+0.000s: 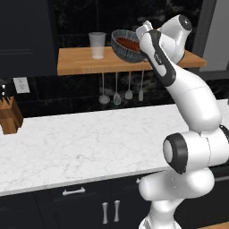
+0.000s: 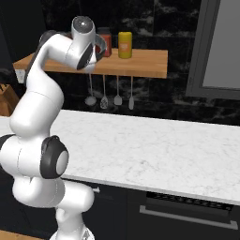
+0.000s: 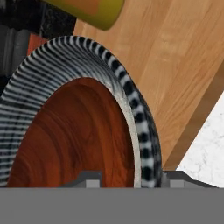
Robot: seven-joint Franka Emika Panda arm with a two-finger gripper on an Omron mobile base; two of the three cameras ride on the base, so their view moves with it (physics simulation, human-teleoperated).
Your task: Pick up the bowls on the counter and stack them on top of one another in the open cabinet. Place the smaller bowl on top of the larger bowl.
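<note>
On the light-brown wooden shelf (image 1: 80, 61) stands the larger bowl (image 1: 121, 50), mottled dark grey, with the smaller reddish-brown bowl (image 1: 129, 44) lying inside it. In the hand view the grey bowl's striped wall (image 3: 65, 61) curves around the red-brown bowl (image 3: 74, 135). My gripper (image 3: 132, 178) is at the bowls' right side and looks open: one fingertip (image 3: 89, 177) is over the red bowl's inside and the other (image 3: 175, 177) is outside the grey wall, so the jaws straddle the rim. The white marble counter (image 1: 89, 143) below holds no bowl.
A clear tall glass (image 1: 97, 44) stands left of the bowls on the shelf. A red jar (image 2: 106, 43) and a yellow jar (image 2: 124, 44) stand to their right. Utensils (image 1: 117, 89) hang under the shelf. A knife block (image 1: 10, 116) is at the counter's far left.
</note>
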